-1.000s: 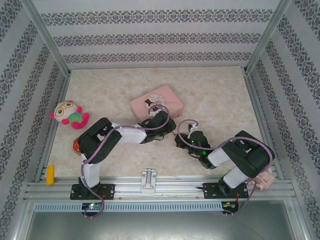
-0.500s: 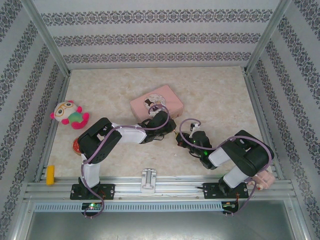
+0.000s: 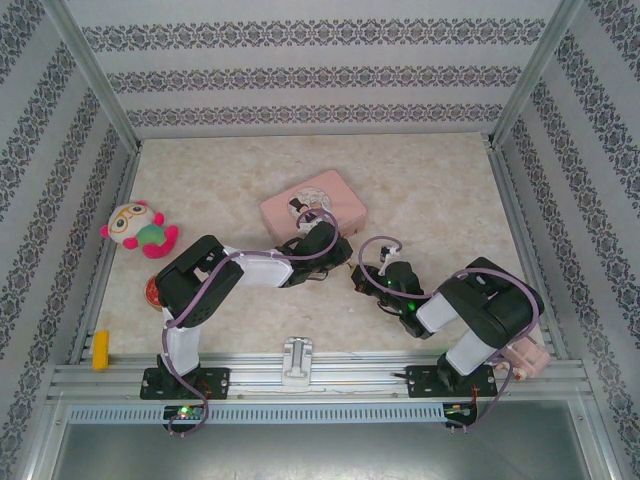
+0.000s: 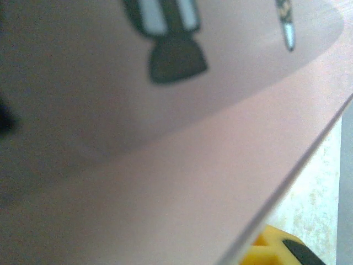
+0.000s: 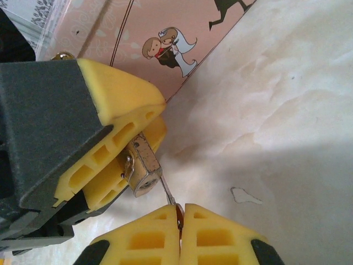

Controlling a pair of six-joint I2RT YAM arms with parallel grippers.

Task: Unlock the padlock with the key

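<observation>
Your left pincer (image 5: 157,118) grasped the padlock (image 5: 144,165) just beside the closed pink tin (image 5: 165,33). Your right pincer (image 5: 181,229) was clenched on the key (image 5: 168,193), its tip at the padlock's base. That pincer had edged slightly right since a second before. Open desk (image 3: 430,190) lay to the right.

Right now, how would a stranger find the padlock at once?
Start from the pink tin in the middle of the table. At its near side, the left gripper clamps the padlock. It is the one small metal block there, far smaller than the tin, with a thin key at its end.
</observation>
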